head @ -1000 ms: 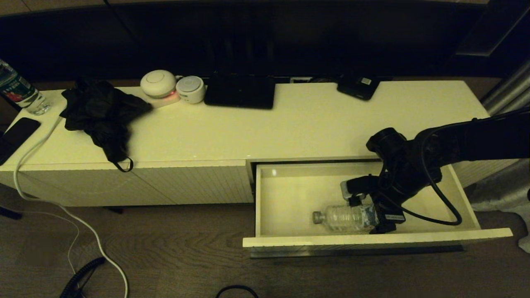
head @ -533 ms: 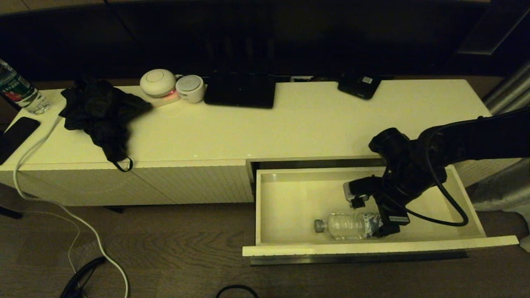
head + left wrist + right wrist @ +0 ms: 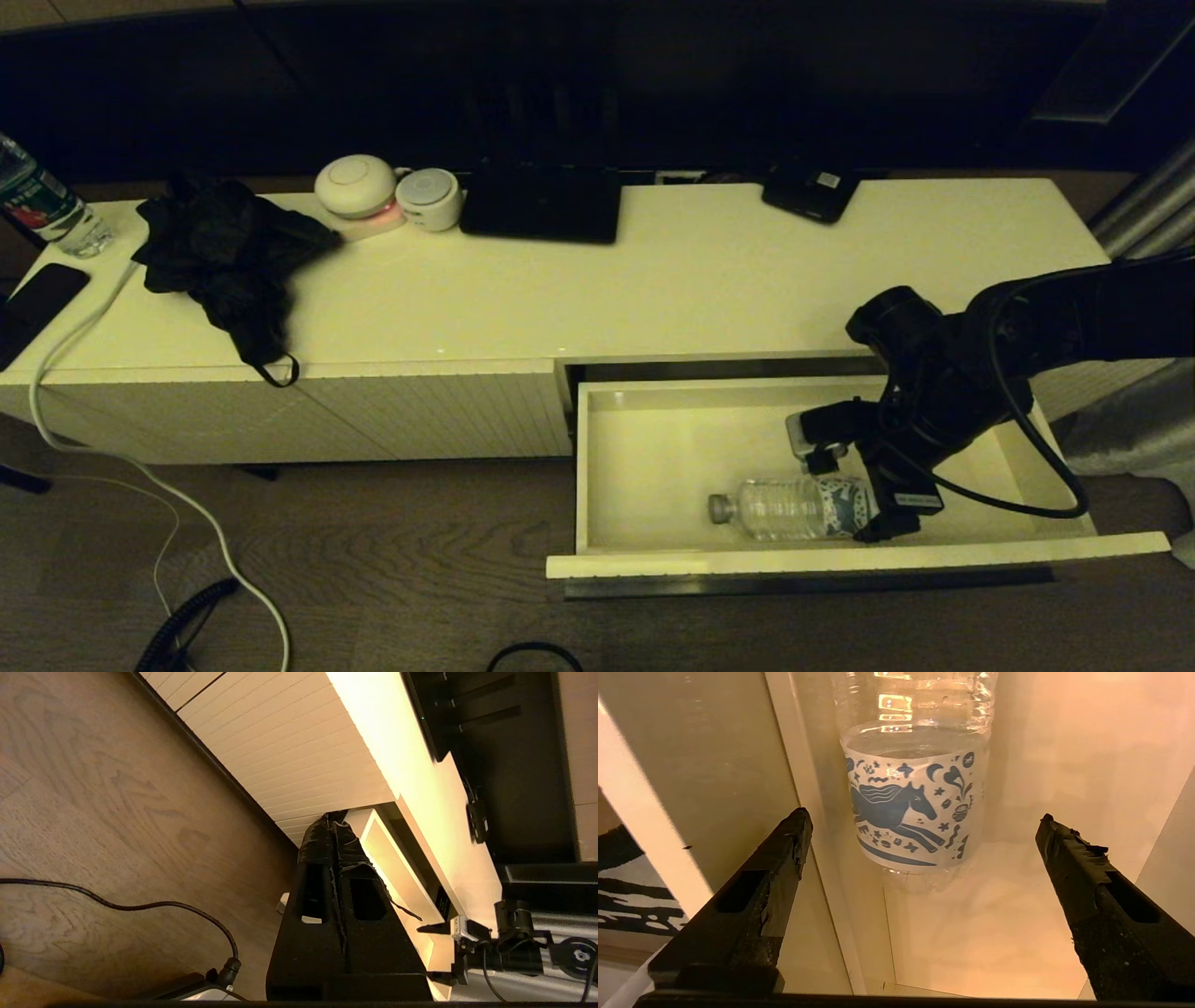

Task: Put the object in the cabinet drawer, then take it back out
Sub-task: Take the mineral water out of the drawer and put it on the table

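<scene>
Across the cabinet top (image 3: pixel 653 280), from the left: dark-labelled bottle (image 3: pixel 42 210), black cloth (image 3: pixel 229 257), two round white devices (image 3: pixel 387 196), none inside anything. Low beside the ribbed front, left gripper (image 3: pixel 334 833) parked, fingers pressed together, holding nothing. Further right, cabinet drawer (image 3: pixel 840 555) pulled out, holding only the object (image 3: pixel 794 507), lying on its side near the front wall, cap leftward. At its base, right gripper (image 3: pixel 920 828), fingers (image 3: pixel 784 844) spread wide and clear of the label, seemingly after release.
</scene>
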Motion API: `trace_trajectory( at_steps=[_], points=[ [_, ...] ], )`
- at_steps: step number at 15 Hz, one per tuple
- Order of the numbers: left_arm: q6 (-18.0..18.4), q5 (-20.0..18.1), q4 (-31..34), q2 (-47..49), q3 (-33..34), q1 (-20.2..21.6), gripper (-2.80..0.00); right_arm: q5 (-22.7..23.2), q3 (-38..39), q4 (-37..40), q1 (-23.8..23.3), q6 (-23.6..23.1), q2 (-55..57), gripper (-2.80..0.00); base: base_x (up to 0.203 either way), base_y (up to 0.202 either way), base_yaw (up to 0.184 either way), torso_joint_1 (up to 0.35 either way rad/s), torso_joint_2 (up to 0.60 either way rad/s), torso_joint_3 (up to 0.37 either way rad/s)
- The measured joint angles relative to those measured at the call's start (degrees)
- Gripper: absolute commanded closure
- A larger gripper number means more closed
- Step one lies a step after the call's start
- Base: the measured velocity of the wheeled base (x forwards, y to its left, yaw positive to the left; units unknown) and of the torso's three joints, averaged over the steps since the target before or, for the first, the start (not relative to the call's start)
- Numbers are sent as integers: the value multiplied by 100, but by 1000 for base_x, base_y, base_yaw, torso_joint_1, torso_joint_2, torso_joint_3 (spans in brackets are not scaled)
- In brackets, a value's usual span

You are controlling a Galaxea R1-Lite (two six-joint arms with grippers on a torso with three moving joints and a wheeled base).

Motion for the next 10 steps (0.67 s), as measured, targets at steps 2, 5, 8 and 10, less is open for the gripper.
trace_trajectory(
  at_steps=[2,5,8,10],
  points=[
    [0,0,0,0,0,0,0,-2,68,11,-10,-1,-17,-280,0,0,0,0,0,0],
    [1,-1,0,0,0,0,0,-9,135,16,-10,-7,-19,-280,0,0,0,0,0,0],
    [0,0,0,0,0,0,0,-11,165,16,-11,-20,-5,-280,0,0,0,0,0,0],
    [2,0,0,0,0,0,0,-9,176,47,-13,-18,6,-280,0,0,0,0,0,0]
  ],
)
